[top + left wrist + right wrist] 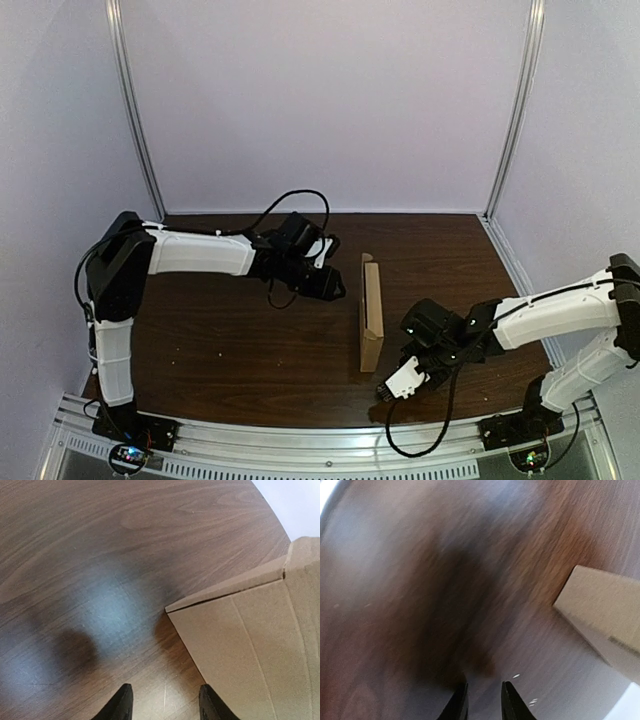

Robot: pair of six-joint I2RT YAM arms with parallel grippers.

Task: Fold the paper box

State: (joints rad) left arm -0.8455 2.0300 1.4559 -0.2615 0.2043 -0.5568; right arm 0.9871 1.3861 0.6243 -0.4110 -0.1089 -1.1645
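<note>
A brown cardboard box [371,311] stands on edge as a narrow slab in the middle of the dark wooden table [240,350]. My left gripper [334,283] hovers just to its left, open and holding nothing; in the left wrist view [165,705] the box's flat side [250,640] and a folded flap fill the right half. My right gripper [397,385] is near the box's near end, low over the table, its fingers [512,705] a little apart with nothing between them. A corner of the box [605,615] shows at the right of the blurred right wrist view.
Pale walls with metal corner posts [140,120] enclose the table on three sides. A metal rail [320,450] runs along the near edge, carrying both arm bases. Black cables loop from the left arm [290,200] and under the right arm [430,440].
</note>
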